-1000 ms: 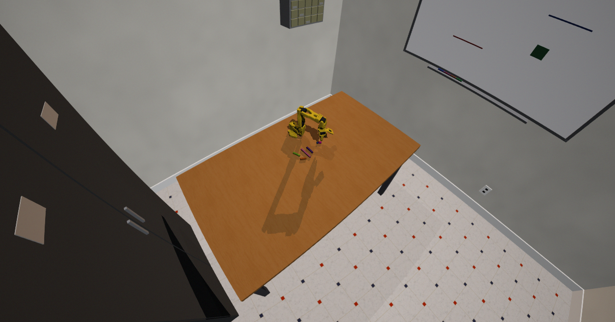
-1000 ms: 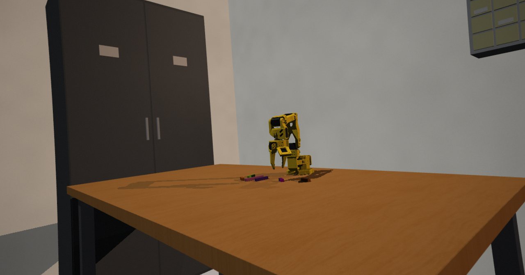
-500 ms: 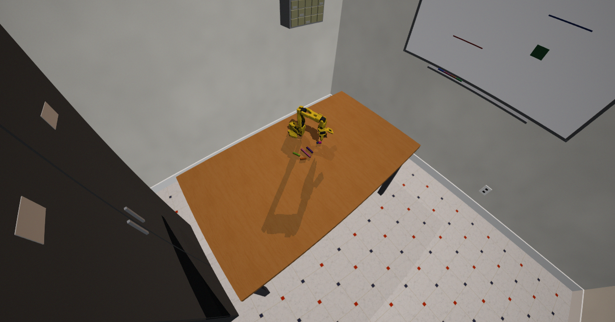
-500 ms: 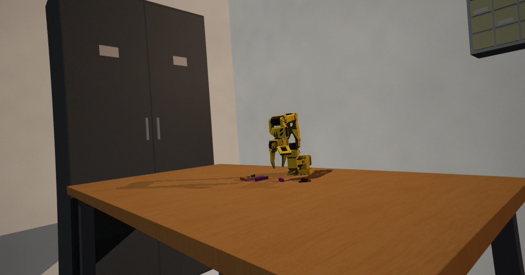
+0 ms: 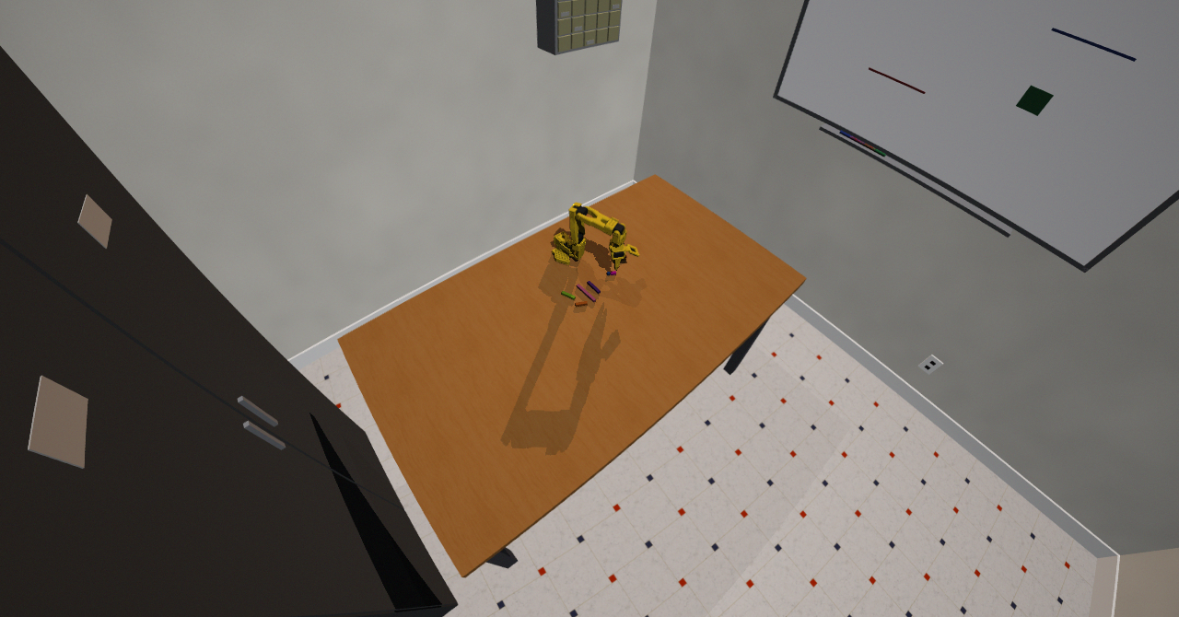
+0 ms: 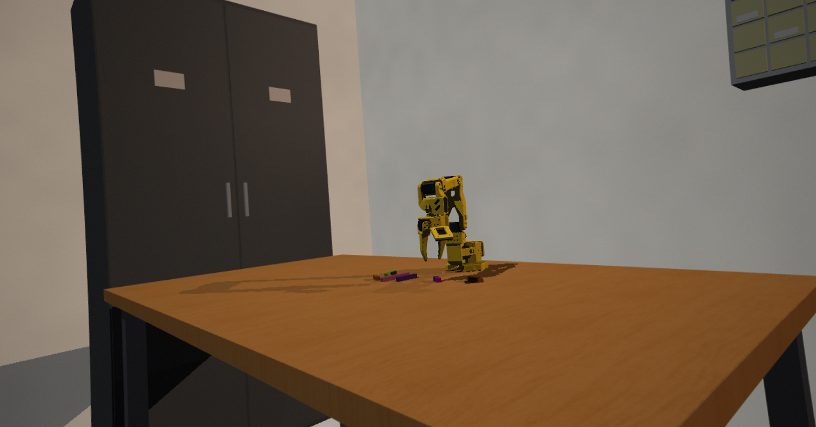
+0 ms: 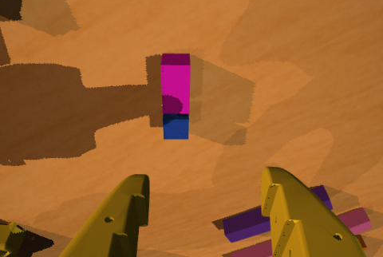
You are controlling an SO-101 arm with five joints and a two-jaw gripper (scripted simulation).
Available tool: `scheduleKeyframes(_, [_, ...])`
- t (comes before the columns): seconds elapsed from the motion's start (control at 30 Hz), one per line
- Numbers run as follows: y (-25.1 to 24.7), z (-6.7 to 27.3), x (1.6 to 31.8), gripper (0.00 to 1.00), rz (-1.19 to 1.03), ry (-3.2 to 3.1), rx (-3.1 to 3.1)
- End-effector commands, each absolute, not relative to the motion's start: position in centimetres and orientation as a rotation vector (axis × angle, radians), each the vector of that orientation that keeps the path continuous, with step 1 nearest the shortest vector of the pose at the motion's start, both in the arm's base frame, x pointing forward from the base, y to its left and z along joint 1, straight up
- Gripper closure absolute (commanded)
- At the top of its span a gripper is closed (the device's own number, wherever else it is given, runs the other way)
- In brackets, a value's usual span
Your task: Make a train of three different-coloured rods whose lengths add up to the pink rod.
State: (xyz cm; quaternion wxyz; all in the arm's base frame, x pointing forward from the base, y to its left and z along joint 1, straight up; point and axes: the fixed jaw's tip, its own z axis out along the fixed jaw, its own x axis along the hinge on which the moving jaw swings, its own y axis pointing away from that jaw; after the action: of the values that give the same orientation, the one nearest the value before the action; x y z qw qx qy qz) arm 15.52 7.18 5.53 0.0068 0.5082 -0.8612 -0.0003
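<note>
One yellow gripper (image 5: 616, 266) (image 6: 432, 259) (image 7: 205, 173) is hanging above the table, its two fingers standing partly open, well short of wide, and holding nothing. Ahead of them in the wrist view, two square-sided rods are lying flat, end to end and in line: one short magenta rod (image 5: 612, 272) (image 6: 437, 279) (image 7: 175, 87) and one smaller blue rod (image 7: 175, 128), with no clear gap showing. Four further rods are lying in a loose group apart from this pair: one purple (image 5: 593, 286) (image 6: 407, 277) (image 7: 247, 225), one long pink (image 5: 586, 293) (image 6: 387, 278) (image 7: 355, 222) running roughly alongside it, one orange (image 5: 581, 304) (image 6: 375, 276) and one green (image 5: 567, 294) (image 6: 390, 273). One shadowed reddish-brown piece (image 6: 474, 279) is lying on the magenta rod's other side. No three-rod train is standing complete. Beyond the brown wooden table (image 5: 700, 317) (image 6: 513, 333), one dark two-door cabinet (image 5: 123, 324) (image 6: 159, 167) is standing.
</note>
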Motion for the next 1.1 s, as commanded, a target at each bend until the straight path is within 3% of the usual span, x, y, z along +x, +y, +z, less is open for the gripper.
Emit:
scheduleKeyframes(0.0, [7.6, 7.1, 16.5, 0.83, 0.02, -2.769, 1.664])
scheduleKeyframes(1.07, [5.5, 7.1, 17.0, 0.82, 0.061, -2.404, 2.146])
